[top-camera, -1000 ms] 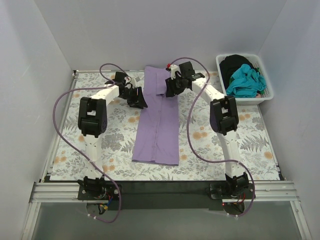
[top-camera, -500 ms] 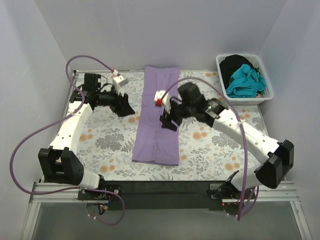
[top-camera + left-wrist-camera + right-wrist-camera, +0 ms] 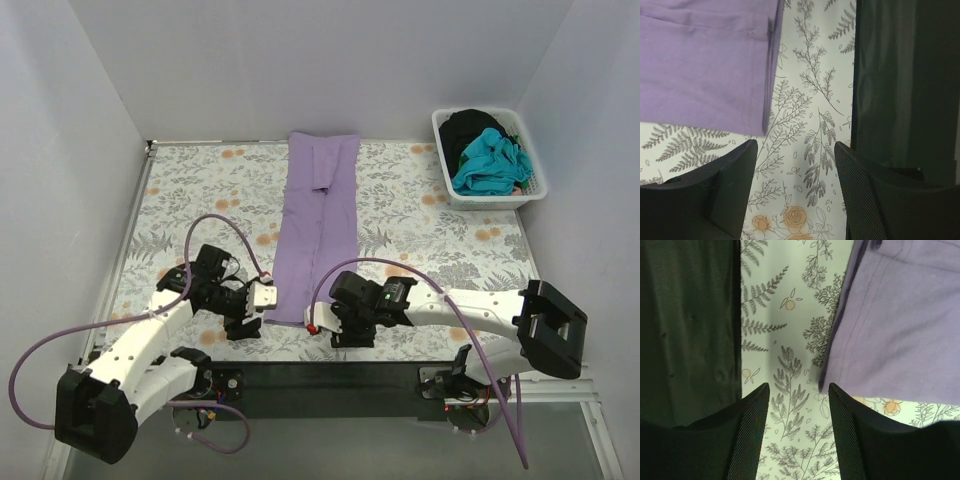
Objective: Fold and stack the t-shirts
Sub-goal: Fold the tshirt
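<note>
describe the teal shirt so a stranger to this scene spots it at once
Look to the far right corner of the floral-covered table, where a white basket stands. The teal t-shirt is bunched in its front half, beside a black garment; it alone is blue-green, unlike the lavender t-shirt mid-table.

I am working in a lab-style robot test cell: plain white wall panels (image 3: 300,60) close in three sides of a floral-covered table (image 3: 430,230), an aluminium rail (image 3: 575,390) runs along its near edge, and purple cables (image 3: 60,337) loop loose.
</note>
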Tool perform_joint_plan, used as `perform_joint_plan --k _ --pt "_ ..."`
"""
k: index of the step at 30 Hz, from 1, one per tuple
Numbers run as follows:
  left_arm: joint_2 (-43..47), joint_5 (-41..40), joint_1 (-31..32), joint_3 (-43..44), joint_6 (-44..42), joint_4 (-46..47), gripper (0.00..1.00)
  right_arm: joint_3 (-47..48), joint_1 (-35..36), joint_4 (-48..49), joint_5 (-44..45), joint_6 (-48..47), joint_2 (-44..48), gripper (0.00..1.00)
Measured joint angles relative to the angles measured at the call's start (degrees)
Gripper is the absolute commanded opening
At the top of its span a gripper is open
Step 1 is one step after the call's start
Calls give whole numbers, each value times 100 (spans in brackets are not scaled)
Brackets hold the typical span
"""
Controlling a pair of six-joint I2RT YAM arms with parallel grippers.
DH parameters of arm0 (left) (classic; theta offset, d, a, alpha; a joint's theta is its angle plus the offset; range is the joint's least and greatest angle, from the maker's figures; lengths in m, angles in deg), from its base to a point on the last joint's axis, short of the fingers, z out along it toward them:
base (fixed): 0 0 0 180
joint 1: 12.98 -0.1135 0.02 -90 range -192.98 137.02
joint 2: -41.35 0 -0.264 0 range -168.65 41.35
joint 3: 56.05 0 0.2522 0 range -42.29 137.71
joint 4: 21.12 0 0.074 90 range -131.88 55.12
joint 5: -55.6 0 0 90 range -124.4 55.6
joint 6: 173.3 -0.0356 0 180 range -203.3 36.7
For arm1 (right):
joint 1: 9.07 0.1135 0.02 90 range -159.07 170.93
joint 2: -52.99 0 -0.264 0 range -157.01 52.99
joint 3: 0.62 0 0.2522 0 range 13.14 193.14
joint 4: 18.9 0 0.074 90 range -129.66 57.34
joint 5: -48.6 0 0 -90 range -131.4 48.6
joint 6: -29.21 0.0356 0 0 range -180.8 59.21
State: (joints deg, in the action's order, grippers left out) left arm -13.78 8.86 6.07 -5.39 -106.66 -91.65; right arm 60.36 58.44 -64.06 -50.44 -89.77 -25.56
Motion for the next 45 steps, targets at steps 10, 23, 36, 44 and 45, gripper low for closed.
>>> perform_joint_plan --k 10,23,36,44,45 --pt "254 -706 612 -981 -424 1067 59 -367 162 1213 538 -85 -229 51" --pt "-264 -990 973 -1025 -256 1954 54 -763 313 2096 664 -262 -407 26" --pt "-922 -1241 1233 -1019 -22 2400 31 -883 313 2533 1104 -256 -481 1" --pt "-710 -1545 1392 -1104 -26 2586 0 -892 313 2149 1060 -236 -304 1" --pt "-691 -1572 1403 -1106 -13 2581 0 -892 313 2072 1034 -232 -269 1"
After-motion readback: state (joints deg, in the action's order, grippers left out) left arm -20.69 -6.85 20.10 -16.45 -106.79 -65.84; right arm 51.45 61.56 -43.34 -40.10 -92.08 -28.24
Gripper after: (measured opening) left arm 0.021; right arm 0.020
